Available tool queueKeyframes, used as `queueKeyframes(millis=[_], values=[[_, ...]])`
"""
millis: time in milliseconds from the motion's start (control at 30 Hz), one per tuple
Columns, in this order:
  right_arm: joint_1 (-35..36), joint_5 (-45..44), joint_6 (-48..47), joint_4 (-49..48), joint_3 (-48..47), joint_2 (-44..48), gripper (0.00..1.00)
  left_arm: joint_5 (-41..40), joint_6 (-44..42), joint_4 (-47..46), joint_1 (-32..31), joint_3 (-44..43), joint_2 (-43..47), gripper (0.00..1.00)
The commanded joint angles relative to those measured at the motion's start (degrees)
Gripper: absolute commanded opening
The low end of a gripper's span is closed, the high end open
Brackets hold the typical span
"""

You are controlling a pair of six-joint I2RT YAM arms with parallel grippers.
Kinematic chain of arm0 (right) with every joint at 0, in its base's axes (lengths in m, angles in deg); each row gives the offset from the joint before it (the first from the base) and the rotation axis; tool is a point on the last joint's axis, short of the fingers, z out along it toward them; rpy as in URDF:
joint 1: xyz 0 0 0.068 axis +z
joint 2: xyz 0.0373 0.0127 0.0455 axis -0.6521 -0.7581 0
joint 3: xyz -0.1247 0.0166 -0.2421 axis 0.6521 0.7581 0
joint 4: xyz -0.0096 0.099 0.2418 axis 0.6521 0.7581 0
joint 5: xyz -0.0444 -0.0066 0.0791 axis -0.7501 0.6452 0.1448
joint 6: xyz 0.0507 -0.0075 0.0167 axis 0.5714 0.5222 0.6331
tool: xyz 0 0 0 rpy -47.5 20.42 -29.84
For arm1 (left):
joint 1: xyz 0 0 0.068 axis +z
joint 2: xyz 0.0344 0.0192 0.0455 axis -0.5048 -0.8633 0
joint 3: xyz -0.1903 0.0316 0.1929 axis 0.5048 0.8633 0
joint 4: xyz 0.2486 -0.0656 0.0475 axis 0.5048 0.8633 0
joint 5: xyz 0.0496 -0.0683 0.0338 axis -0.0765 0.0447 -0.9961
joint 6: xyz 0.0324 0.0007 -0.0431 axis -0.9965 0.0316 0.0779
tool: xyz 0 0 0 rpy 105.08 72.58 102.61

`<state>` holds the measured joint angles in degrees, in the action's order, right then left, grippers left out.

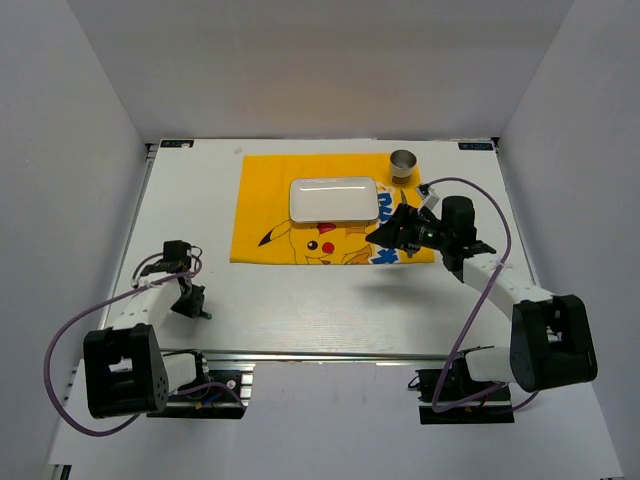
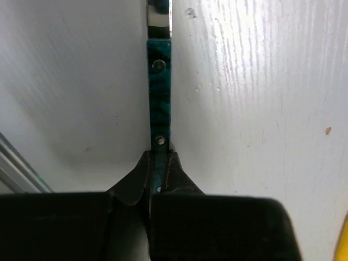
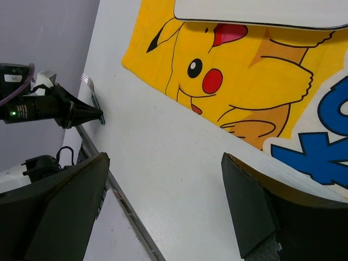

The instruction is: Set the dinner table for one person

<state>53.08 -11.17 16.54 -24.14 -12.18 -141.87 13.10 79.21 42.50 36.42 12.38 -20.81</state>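
Note:
The white dinner table carries a yellow cartoon mat with a white plate on it. A fork with a teal riveted handle lies on the table near its left front. My left gripper is shut on the handle's end, low at the table. The right wrist view shows the fork's tines pointing away from that gripper. My right gripper hovers open over the mat's right edge, nothing between its fingers.
A small metal cup stands at the mat's far right corner. A metal rail runs along the table's near edge. White walls enclose the table on three sides.

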Motion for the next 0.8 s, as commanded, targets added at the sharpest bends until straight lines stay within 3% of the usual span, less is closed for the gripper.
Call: queueKeyframes(millis=[0, 133, 233, 267, 300, 333, 533, 767], values=[[-0.3, -0.6, -1.2, 1.0, -1.0, 1.9, 0.89, -2.3, -7.7, -0.8, -1.3, -3.7, -2.0, 0.0], [-0.3, -2.2, -2.9, 3.8, -2.3, 2.6, 0.89, 1.7, -24.7, -1.5, -1.3, -14.4, -3.4, 0.0], [0.2, -5.3, -6.0, 9.0, -4.7, 2.9, 0.88, 13.7, -36.9, -3.9, -1.8, -22.6, -8.4, 0.0], [0.4, -6.9, -8.2, 12.5, -5.4, 3.0, 0.88, 20.8, -39.7, -4.3, -2.8, -24.9, -13.8, 0.0], [0.4, -7.3, -9.3, 14.7, -6.1, 3.1, 0.89, 22.8, -42.5, -3.6, -3.5, -27.2, -17.0, 0.0], [0.4, -8.1, -9.9, 16.3, -7.7, 3.3, 0.89, 22.0, -44.9, -0.3, -4.4, -32.7, -20.0, 0.0], [0.8, -13.8, -14.6, 25.8, -11.9, 7.6, 0.89, 18.0, -50.4, 1.0, -12.0, -45.9, -31.1, 0.0], [1.4, -15.5, -17.4, 33.1, -13.7, 11.2, 0.89, 18.1, -53.6, 4.8, -17.6, -58.0, -42.3, 0.0]])
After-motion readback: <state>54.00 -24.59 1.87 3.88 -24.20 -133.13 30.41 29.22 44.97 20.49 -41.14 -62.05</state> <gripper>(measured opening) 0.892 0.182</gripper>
